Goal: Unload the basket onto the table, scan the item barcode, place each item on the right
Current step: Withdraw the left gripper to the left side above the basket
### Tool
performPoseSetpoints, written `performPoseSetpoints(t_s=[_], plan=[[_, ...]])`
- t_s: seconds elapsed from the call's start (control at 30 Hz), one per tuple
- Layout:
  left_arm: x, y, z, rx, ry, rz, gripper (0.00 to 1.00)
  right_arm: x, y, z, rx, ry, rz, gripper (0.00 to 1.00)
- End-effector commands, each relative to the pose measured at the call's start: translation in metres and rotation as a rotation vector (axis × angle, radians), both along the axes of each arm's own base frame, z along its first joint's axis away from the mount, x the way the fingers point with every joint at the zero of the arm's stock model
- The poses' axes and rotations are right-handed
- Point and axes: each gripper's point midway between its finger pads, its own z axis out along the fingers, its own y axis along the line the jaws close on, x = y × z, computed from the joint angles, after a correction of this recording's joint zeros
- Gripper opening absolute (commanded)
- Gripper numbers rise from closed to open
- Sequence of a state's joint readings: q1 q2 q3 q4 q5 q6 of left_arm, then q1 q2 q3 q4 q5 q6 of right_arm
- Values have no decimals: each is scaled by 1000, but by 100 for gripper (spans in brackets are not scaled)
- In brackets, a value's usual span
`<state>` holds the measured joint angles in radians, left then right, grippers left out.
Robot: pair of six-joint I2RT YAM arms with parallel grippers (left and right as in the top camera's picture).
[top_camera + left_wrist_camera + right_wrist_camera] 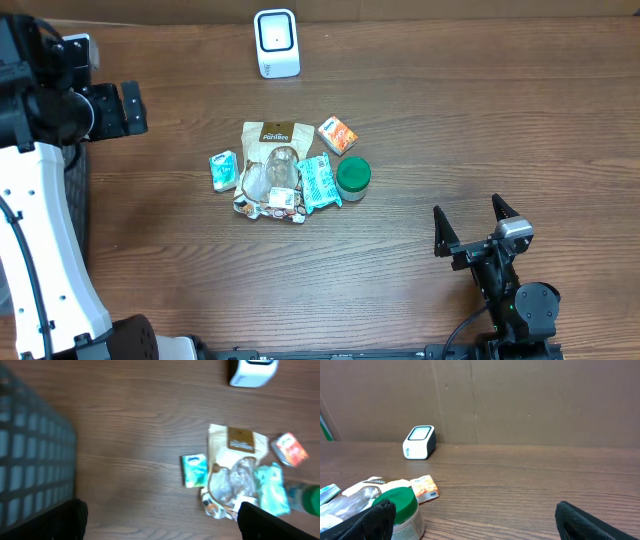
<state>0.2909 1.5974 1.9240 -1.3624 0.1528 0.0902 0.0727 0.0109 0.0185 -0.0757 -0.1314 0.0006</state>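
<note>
evidently unladen, the left gripper (120, 110) and the right gripper (468, 215) both gape wide, well apart from the pile of packets (285, 170) mid-table, probably since none is yet picked for the white scanner (277, 43) beyond.

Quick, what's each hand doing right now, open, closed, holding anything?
Left hand: open, holding nothing.
Right hand: open, holding nothing.

A white scanner (277, 43) stood upright, well apart from the items. They lay clustered flat: a tan pouch (275, 133), orange box (338, 134), teal packet (318, 183) and small teal carton (223, 170). A green-lidded jar (353, 176) stood upright beside the packet.
</note>
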Motion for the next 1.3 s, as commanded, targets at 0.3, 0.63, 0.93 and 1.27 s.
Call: performPoseSetpoints(t_s=[0.3,0.63,0.93,1.27], plan=[[6,9,-19,-95,39,-37,100,0,2,-3,5,0,9,100],[6,10,-20,-81,44,-31,100,0,2,-3,5,0,9,100],[6,10,-20,-81,44,-31,100,0,2,-3,5,0,9,100],[6,10,-20,-81,44,-31,100,0,2,-3,5,0,9,100]])
